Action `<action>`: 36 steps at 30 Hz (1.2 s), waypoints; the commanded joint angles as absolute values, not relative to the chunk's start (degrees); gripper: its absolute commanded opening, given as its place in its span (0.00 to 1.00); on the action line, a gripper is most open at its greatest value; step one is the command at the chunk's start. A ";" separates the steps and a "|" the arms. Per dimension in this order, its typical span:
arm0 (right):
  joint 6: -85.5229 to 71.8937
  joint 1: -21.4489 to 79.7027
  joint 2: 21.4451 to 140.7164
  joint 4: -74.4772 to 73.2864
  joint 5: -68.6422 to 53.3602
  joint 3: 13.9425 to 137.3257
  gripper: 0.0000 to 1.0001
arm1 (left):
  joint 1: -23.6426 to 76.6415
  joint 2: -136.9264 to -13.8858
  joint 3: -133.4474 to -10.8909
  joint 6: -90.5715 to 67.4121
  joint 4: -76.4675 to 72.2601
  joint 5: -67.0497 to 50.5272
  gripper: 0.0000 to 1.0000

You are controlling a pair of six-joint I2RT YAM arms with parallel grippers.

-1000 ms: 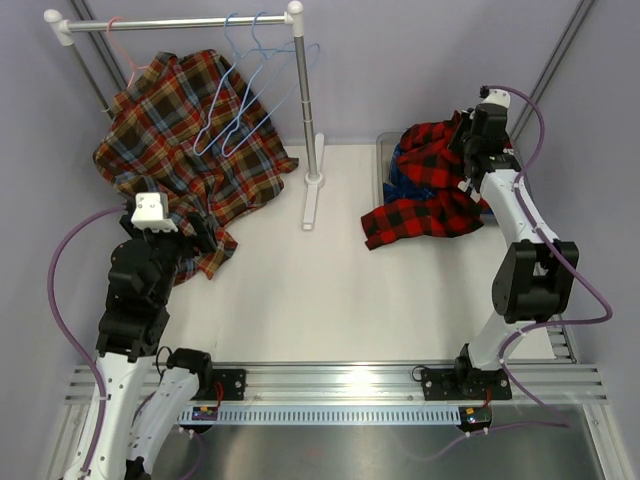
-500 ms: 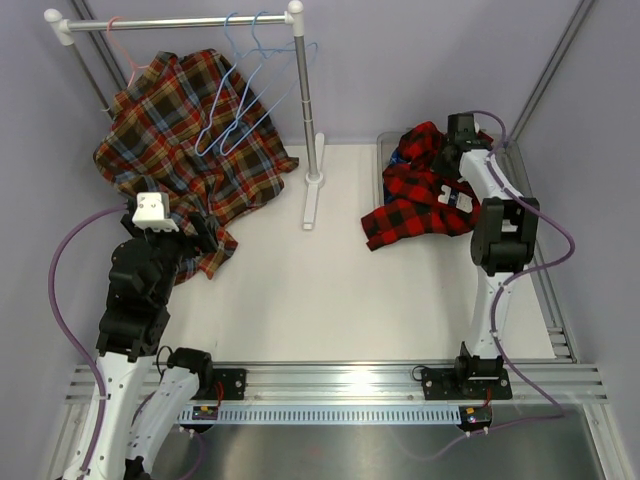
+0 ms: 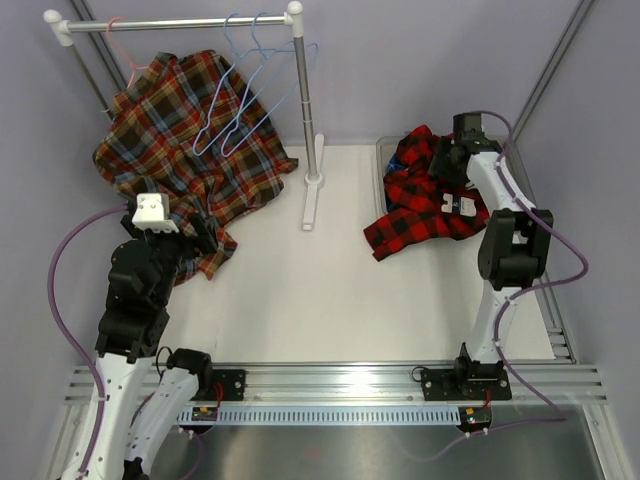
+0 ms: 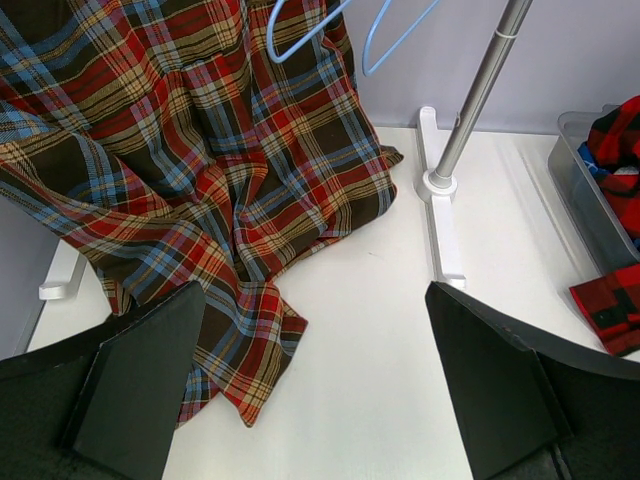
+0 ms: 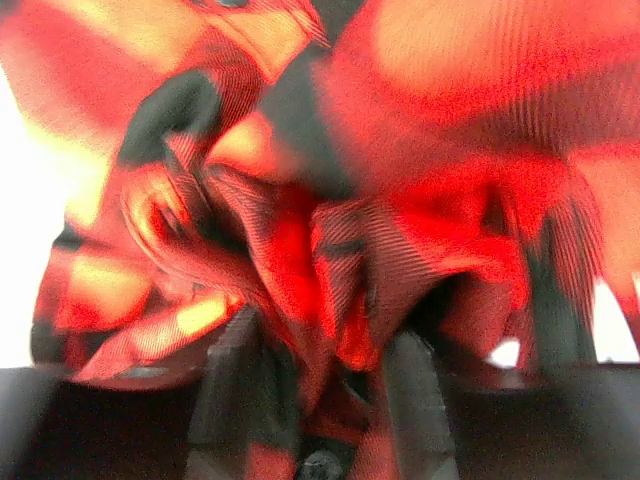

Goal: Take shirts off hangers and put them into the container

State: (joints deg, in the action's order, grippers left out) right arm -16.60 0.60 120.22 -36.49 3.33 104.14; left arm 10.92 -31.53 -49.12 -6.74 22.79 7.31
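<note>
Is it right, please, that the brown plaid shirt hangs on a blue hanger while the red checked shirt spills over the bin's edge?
Not quite: the top view shows the brown plaid shirt on the pink hanger; both blue hangers are bare. The red checked shirt does spill over the edge of the bin.

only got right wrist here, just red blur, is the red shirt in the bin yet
observer: only partly; the red-and-black shirt lies over the container's front rim, one part spilling onto the table.
operator: anything under it
observer: yes, a blue shirt shows in the container beneath it.
operator: whats left on the rack
observer: the brown plaid shirt hangs at the rack's left end, trailing onto the table before the open left claw.
</note>
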 commanded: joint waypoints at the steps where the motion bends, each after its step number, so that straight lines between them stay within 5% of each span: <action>1: -13.28 1.31 106.19 -35.34 2.64 103.01 0.62 | 11.16 -30.76 -48.87 -7.21 19.69 6.77 0.99; 2: -12.49 1.67 102.78 -34.29 3.59 101.88 0.71 | 11.25 -30.67 -48.69 -7.21 19.69 6.77 0.99; 7: -11.69 5.35 93.88 -32.26 7.11 96.34 0.83 | 11.34 -30.41 -48.69 -7.03 19.77 6.94 0.99; 23: -37.34 15.12 57.84 7.26 1.15 30.01 0.86 | 11.51 -30.23 -48.69 -7.12 19.69 7.12 0.99; 36: -45.88 15.12 83.22 41.82 -4.74 22.50 0.86 | 11.60 -30.94 -48.43 -6.86 19.69 8.00 0.99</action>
State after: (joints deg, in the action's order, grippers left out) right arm -42.87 14.76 79.53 27.62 -2.87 23.16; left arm 11.31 -30.61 -49.10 -6.72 22.76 7.38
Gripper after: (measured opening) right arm 0.864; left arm 0.988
